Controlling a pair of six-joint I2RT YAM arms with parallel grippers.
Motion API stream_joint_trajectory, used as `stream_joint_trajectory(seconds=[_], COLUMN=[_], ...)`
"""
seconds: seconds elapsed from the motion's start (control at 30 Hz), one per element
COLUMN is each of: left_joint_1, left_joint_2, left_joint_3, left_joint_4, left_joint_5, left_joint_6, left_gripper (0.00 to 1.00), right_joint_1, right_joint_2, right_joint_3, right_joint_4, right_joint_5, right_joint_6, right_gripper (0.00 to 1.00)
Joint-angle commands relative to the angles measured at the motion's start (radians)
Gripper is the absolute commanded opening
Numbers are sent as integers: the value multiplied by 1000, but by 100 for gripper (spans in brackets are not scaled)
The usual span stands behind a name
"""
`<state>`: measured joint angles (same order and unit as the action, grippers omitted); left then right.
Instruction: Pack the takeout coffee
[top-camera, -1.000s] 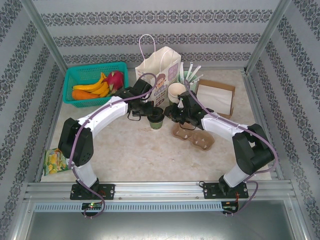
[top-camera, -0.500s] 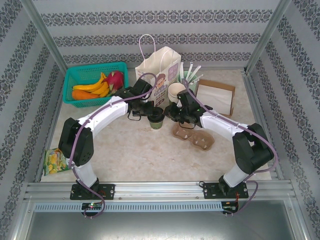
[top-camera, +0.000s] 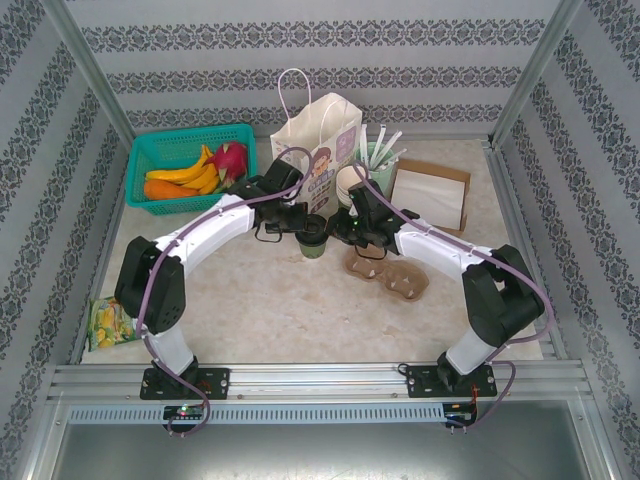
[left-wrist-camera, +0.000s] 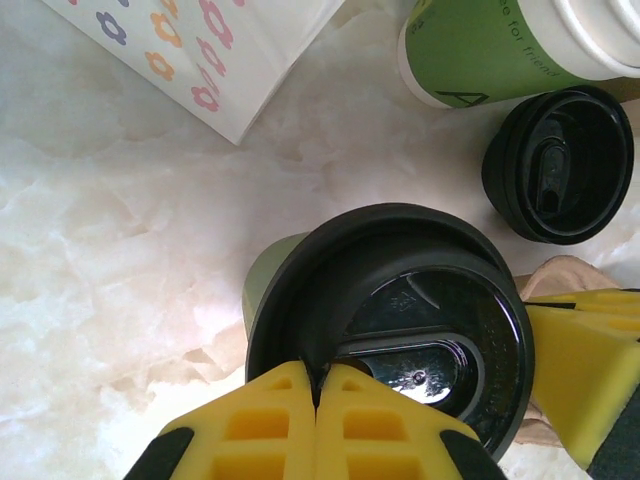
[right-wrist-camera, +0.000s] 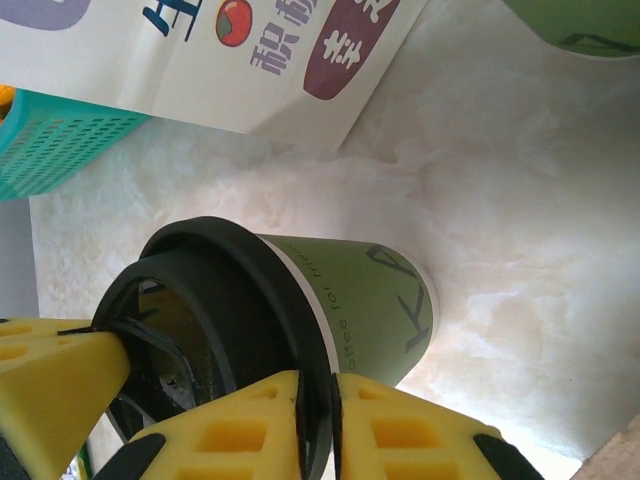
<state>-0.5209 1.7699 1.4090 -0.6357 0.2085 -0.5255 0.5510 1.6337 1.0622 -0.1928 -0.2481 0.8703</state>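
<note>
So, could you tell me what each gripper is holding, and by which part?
Both hold the coffee by the rim of its lid: the left gripper pinches one side, the right gripper the opposite side.

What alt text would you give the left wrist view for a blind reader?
The left pincer, yellow and shut, meets the near rim of the takeout coffee, a green cup with a black lid, on a pale marbled table. A second black lid lies beyond it.
</note>
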Motion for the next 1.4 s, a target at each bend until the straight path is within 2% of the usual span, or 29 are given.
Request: stream_joint_trajectory(seconds=[0.0,0.17,0.27,0.5,0.63,0.87,1.17,1.37], left_joint_1=[35,39,41,36,18,-7,-34,-78], left_joint_2=[125,146,132,67,49,60,73,73], left_joint_3=[-155,-188,-183,-54,53,152,202,186], left_joint_4=[-164,-162,-155,-191,-257,-321,-343,-322], left_joint_5=[29,38,39,1,-49,-52,-20,-57], left_joint_6=[-25,-20,-6,51,106,151,236,290], left_gripper=[0,0,0,0,0,0,0,0], right_joint_1=[12,13,12,-3,-21,-45,-59,-63], right_joint_2=[103,95,54,-9,-42,-55,-44,1], right_joint_3=[-84,-87,-83,-35,-19,-19,9,36], right_joint_4=[-277,-259,-184,-42,-42,-42,-11,-29], right_joint_5=[98,79,34,-91,-106,-128,-179,-226], right_joint_6=[-45,-47,-41,22,32,41,72,78], right_gripper=[17,17,19,26,28,31,37,40])
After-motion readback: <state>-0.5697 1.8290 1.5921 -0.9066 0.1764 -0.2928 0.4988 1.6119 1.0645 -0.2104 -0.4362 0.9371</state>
